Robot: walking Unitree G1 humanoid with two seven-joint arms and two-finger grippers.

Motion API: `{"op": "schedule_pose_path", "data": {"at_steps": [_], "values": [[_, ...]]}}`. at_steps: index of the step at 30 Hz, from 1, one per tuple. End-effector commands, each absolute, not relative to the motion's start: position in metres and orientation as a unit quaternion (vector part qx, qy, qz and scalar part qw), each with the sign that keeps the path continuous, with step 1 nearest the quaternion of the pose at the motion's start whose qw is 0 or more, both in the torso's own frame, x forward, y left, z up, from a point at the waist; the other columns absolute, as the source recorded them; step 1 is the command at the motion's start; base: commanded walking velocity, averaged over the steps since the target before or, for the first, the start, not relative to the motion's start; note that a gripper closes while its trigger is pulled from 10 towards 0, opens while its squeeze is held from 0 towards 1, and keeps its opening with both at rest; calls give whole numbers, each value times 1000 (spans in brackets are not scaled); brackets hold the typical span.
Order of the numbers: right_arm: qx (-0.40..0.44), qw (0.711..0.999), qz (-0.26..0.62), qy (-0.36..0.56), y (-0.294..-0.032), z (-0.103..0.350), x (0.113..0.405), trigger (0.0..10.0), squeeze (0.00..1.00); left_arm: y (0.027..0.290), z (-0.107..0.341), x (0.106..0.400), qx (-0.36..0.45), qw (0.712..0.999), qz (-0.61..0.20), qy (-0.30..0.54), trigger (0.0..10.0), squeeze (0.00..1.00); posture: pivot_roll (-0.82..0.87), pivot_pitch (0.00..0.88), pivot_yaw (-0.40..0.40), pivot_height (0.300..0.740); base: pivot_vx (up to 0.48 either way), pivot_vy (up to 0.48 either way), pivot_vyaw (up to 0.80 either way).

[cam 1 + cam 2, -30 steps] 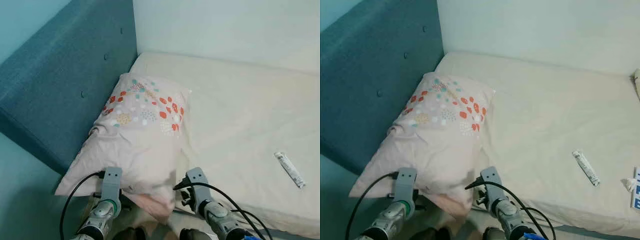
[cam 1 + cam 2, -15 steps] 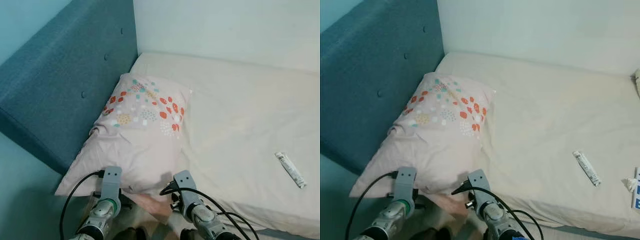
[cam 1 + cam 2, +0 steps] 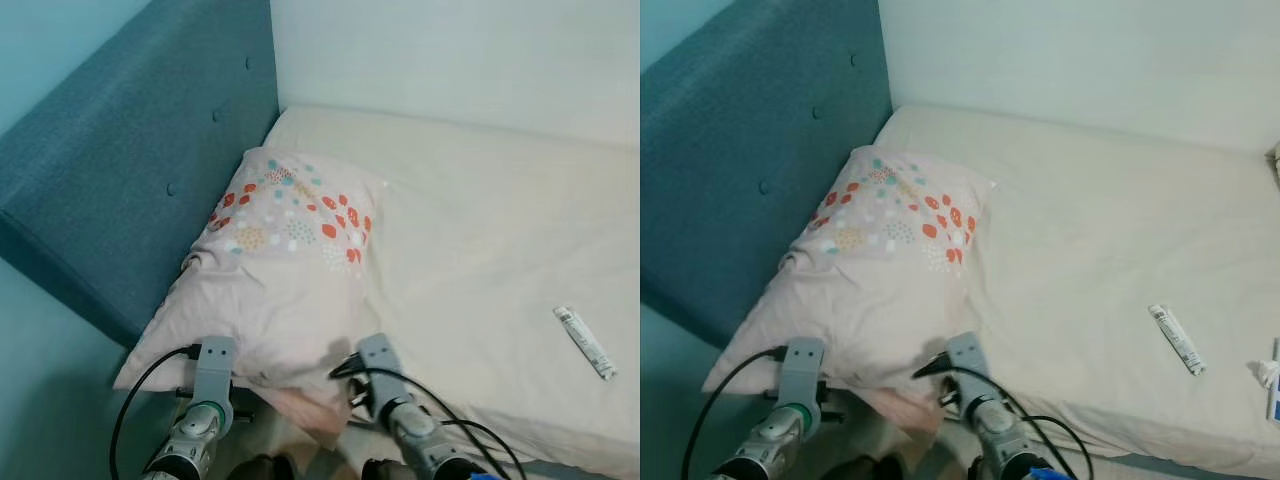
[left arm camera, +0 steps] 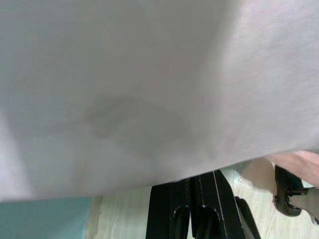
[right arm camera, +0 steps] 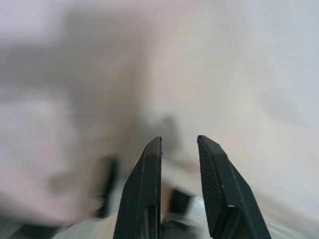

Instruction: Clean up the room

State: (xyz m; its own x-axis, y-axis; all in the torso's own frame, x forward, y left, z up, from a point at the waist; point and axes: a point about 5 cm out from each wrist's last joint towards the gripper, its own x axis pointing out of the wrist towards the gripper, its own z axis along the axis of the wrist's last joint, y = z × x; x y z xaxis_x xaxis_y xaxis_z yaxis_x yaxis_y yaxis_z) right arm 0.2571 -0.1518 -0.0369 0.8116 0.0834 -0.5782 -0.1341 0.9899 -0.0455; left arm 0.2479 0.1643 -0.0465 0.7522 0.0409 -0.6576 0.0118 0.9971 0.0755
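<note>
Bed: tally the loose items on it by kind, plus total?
Pillow: 1
Tube: 1
White bits at the bed's right edge, kind unclear: 2
Total: 4

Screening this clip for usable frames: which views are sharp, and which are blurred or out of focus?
Left and right eye views: evenly lit, sharp on the pale pink pillow with red and teal dots and the cream mattress. Left wrist view: soft, pillow fabric too close. Right wrist view: black fingers sharp, background blurred.
</note>
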Motion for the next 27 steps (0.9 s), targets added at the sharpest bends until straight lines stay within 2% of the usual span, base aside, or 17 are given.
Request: {"op": "schedule_pose_path", "data": {"at_steps": [1, 3, 10, 14, 16, 17, 23, 27], "values": [[-29, 955, 9, 294, -174, -36, 255, 10000, 0, 166, -52, 241, 39, 930, 8, 365, 10000, 0, 101, 82, 86, 740, 0, 0, 0], [-57, 960, -27, 272, -193, -28, 260, 10000, 0, 168, -50, 243, 49, 931, 3, 362, 10000, 0, 103, 81, 85, 740, 0, 0, 0], [-55, 973, -58, 216, -197, -11, 275, 10000, 0, 172, -48, 244, 47, 935, 19, 350, 10000, 0, 103, 81, 87, 740, 0, 0, 0], [-11, 980, -21, 196, -182, -4, 284, 10000, 0, 174, -43, 249, 50, 942, 25, 330, 10000, 0, 97, 79, 83, 740, 0, 0, 0], [-8, 981, -5, 195, -178, -4, 285, 10000, 0, 174, -42, 250, 50, 943, 23, 328, 10000, 0, 97, 79, 83, 740, 0, 0, 0], [-26, 978, 37, 204, -167, -7, 284, 10000, 0, 172, -41, 252, 46, 945, 12, 324, 10000, 0, 95, 79, 83, 740, 0, 0, 0], [-30, 976, 49, 211, -165, -9, 282, 10000, 0, 173, -42, 249, 49, 948, -11, 315, 10000, 0, 97, 77, 84, 740, 0, 0, 0], [-24, 972, 70, 222, -159, -11, 282, 10000, 0, 186, -40, 242, 92, 954, -60, 279, 10000, 0, 94, 61, 107, 740, 0, 0, 0]]}}
